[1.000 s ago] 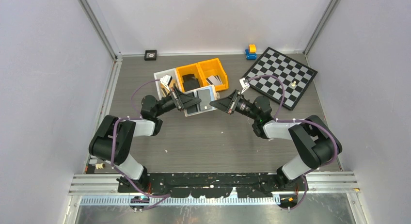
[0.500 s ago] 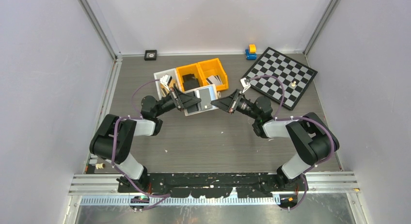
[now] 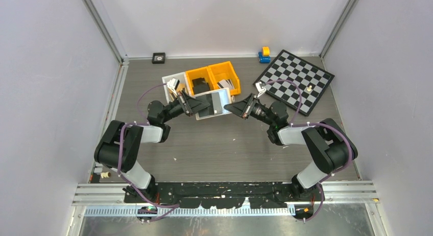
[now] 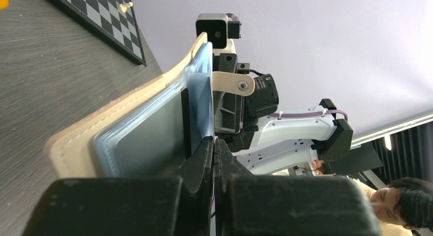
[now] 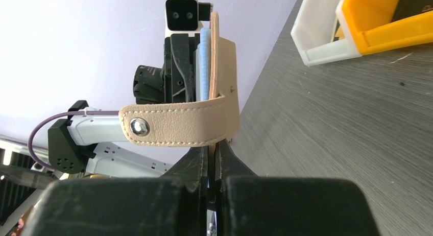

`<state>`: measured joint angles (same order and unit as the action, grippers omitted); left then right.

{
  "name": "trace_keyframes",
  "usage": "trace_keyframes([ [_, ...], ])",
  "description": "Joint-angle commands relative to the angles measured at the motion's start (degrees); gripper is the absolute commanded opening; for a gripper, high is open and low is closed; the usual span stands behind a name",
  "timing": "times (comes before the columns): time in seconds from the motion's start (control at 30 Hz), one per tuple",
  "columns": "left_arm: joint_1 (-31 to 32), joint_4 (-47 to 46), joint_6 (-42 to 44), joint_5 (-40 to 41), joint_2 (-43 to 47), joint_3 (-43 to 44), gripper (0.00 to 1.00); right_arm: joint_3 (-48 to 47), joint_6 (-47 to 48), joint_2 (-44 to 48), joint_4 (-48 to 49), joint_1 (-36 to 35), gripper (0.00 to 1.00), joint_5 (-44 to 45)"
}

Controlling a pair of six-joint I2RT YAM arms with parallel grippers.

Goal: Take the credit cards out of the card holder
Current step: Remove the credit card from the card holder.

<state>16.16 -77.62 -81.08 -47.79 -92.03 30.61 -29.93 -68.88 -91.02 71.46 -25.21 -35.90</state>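
The beige card holder (image 3: 218, 99) hangs open above the table between my two grippers. My left gripper (image 3: 195, 105) is shut on an inner see-through pocket leaf at the holder's left edge. In the left wrist view my left gripper (image 4: 213, 144) pinches that bluish leaf, and a light grey credit card (image 4: 148, 139) with a dark edge sits in a pocket of the card holder (image 4: 76, 144). My right gripper (image 3: 229, 108) is shut on the beige cover. In the right wrist view my right gripper (image 5: 213, 146) pinches the card holder (image 5: 224, 77) below its snap strap (image 5: 173, 124).
Two orange bins (image 3: 212, 71) and a white bin (image 3: 169, 80) stand just behind the holder; they hold several loose cards (image 3: 228, 84) and a black item (image 3: 200, 86). A chessboard (image 3: 296, 80) lies at the back right. A blue and yellow toy (image 3: 264, 54) stands by the back wall.
My right gripper has drawn the holder slightly to the right, while my left gripper has moved slightly to the left. Both grips stay the same.
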Motion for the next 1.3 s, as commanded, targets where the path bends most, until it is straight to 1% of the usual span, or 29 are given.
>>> trace_keyframes([
  [0.0, -2.2, -3.3, -0.6, -0.4, -0.1, -0.5, 0.00, 1.1, 2.3, 2.4, -0.3, 1.6, 0.00, 3.8],
  [0.13, -4.5, -0.5, 0.1, 0.5, 0.2, -1.9, 0.00, 3.1, 3.7, 4.3, -3.5, 3.8, 0.01, 7.3],
  [0.2, -5.1, 3.8, 2.0, 0.9, 0.7, -2.1, 0.00, 3.4, 5.5, 5.7, -8.8, 5.1, 0.00, 9.6],
  [0.23, -5.4, 6.5, 3.3, 1.2, 1.0, -2.2, 0.00, 3.3, 7.0, 7.1, -14.0, 5.5, 0.01, 11.2],
  [0.3, -5.9, 12.5, 6.3, 2.0, 2.2, -2.2, 0.00, 3.2, 10.1, 9.3, -21.1, 5.7, 0.00, 14.3],
  [0.37, -6.2, 19.4, 10.0, 3.4, 4.4, -1.8, 0.00, 2.7, 12.2, 11.0, -26.6, 5.7, 0.00, 16.7],
  [0.47, -6.3, 33.5, 18.0, 6.9, 8.6, 0.1, 0.00, 0.6, 14.6, 11.4, -34.6, 5.8, 0.00, 19.7],
  [0.53, -6.2, 43.1, 23.9, 11.1, 12.1, 1.6, 0.00, -0.2, 15.0, 10.3, -36.1, 5.7, 0.00, 19.9],
  [0.6, -6.2, 52.5, 29.7, 16.3, 15.4, 2.9, 0.00, -0.6, 14.9, 8.6, -35.2, 5.7, 0.00, 19.0],
  [0.63, -6.2, 54.7, 30.9, 19.3, 16.7, 3.3, 0.00, -0.8, 14.8, 7.9, -34.9, 5.7, 0.00, 18.6],
  [0.7, -6.2, 54.5, 31.0, 23.0, 17.7, 3.2, 0.00, -1.1, 14.6, 6.6, -34.5, 5.7, 0.01, 18.1],
  [0.8, -6.2, 54.2, 29.9, 24.9, 15.6, 5.4, 0.00, -1.3, 14.2, 6.2, -33.9, 5.7, 0.00, 17.3],
  [1.03, -6.2, 53.9, 26.3, 23.0, 1.8, 17.0, 0.00, -0.7, 16.1, 8.6, -35.5, 5.7, 0.01, 18.7],
  [1.27, -6.0, 56.5, 25.9, 22.9, -8.3, 27.6, 0.00, -1.0, 15.5, 8.3, -35.1, 5.7, 0.00, 18.0],
])
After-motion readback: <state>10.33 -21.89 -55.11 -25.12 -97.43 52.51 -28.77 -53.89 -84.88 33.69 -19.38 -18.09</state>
